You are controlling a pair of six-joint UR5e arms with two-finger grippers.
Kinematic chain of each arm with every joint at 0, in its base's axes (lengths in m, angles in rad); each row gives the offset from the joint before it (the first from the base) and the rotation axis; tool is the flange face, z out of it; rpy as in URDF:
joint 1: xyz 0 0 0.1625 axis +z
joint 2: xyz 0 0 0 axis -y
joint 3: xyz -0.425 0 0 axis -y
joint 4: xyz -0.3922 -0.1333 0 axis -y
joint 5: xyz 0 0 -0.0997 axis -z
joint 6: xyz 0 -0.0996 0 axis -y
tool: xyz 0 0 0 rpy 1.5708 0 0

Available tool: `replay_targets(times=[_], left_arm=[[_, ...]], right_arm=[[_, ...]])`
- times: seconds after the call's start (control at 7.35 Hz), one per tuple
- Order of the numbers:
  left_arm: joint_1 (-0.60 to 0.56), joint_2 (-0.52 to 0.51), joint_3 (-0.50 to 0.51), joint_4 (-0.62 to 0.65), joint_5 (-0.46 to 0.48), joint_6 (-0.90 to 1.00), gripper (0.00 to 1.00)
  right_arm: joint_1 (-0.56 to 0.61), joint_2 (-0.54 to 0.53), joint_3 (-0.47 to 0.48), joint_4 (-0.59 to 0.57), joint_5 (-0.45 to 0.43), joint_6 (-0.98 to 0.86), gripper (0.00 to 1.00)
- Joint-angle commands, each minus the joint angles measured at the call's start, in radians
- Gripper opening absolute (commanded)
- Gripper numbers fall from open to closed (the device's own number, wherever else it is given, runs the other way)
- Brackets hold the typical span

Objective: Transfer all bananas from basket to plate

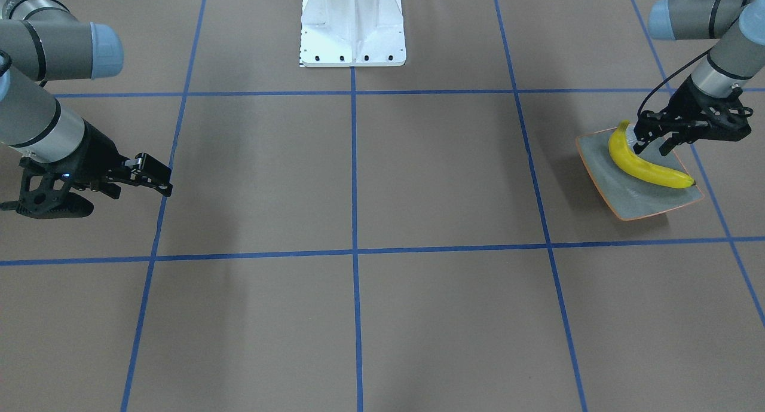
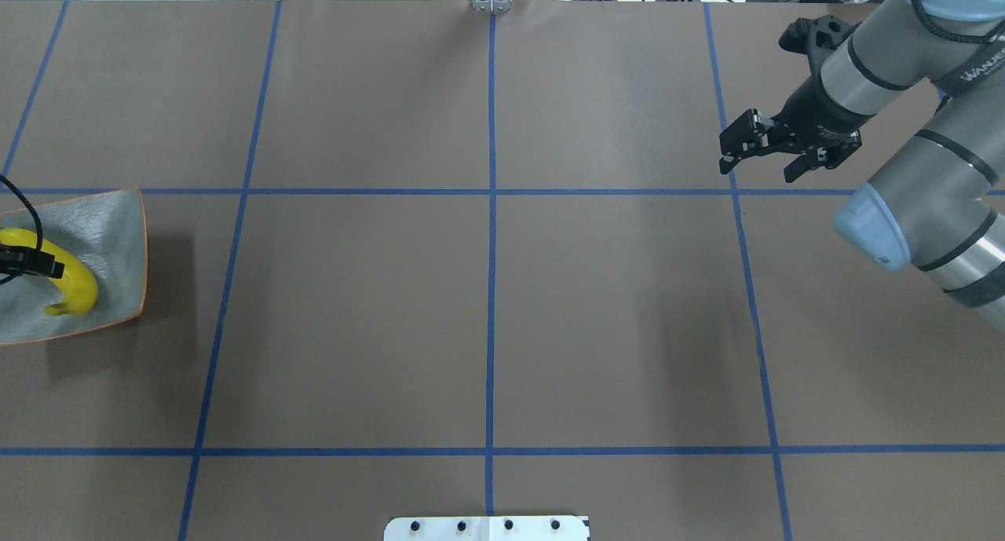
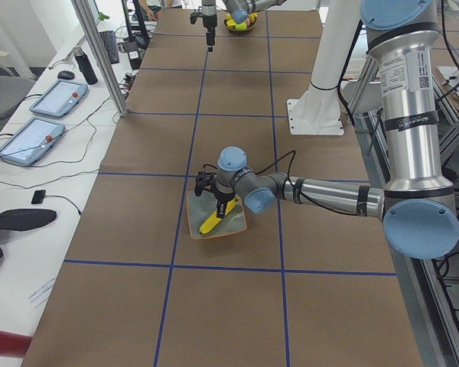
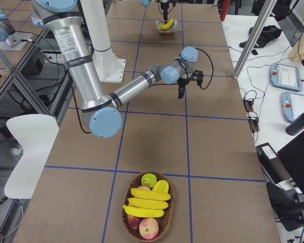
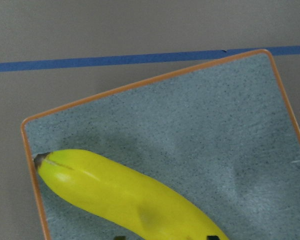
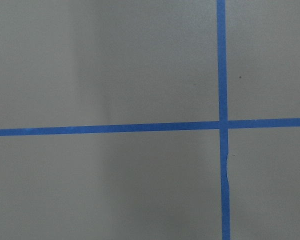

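One yellow banana [image 1: 645,168] lies on the square grey-green plate [image 1: 651,200] at the table's left end. My left gripper [image 1: 651,140] is low over the plate, part open above the banana near its stem end. In the left wrist view the banana [image 5: 115,190] fills the bottom edge over the plate [image 5: 215,125], with two fingertips barely showing beside it. The basket [image 4: 125,218] sits at the table's right end and holds three bananas [image 4: 148,203] stacked across it. My right gripper [image 2: 758,160] hangs open and empty above bare table, well short of the basket.
The basket also holds red apples [image 4: 148,228] and a green fruit [image 4: 149,179]. The robot's white base [image 1: 352,26] stands mid-table at the robot's edge. Blue tape lines [image 2: 491,290] grid the brown tabletop. Tablets and cables lie on side benches.
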Motion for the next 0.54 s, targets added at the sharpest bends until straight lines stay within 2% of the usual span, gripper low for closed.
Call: replay_targets(times=[0.0,0.14,0.41], left_arm=[[-0.006,-0.001,-0.025,0.000,-0.048,-0.010,0.63],[0.000,-0.039,-0.002,0.006,-0.045,-0.014,0.65],[-0.006,-0.057,-0.036,0.009,-0.057,-0.014,0.65]], right_arm=[[0.020,-0.013,0.002,-0.001,-0.001,-0.001,1.00],[0.021,-0.013,0.002,-0.001,-0.001,-0.001,1.00],[0.052,-0.056,0.016,0.001,-0.007,-0.013,1.00]])
